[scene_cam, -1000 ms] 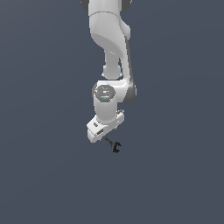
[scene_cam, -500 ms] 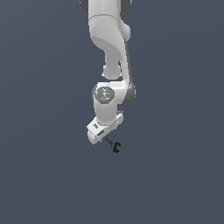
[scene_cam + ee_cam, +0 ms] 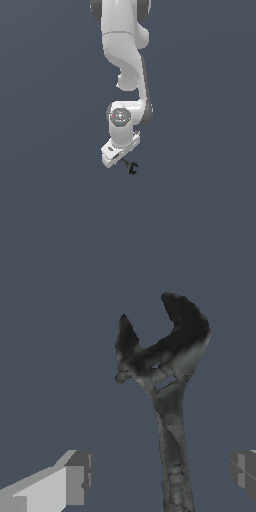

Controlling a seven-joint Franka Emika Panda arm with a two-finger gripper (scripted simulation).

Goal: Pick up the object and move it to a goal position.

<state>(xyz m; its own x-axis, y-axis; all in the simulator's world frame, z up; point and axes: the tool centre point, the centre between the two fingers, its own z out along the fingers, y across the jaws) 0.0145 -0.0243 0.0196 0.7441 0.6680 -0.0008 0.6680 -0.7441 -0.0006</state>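
Observation:
The object is a small dark grey-black wrench (image 3: 131,168) lying on the flat grey floor, its forked end pointing away from the arm. In the wrist view the wrench (image 3: 167,386) fills the middle, with its shaft running down between my two fingers. My white gripper (image 3: 121,159) sits low over the shaft end. In the wrist view the gripper (image 3: 160,481) is open: one fingertip (image 3: 76,483) and the other fingertip (image 3: 244,476) stand apart on either side of the shaft, with a gap on each side.
A plain dark grey floor (image 3: 55,200) lies all around. The white arm (image 3: 125,55) rises straight above the gripper. No other objects or edges are in view.
The arm's wrist has come down slightly toward the wrench. The wrench has not moved.

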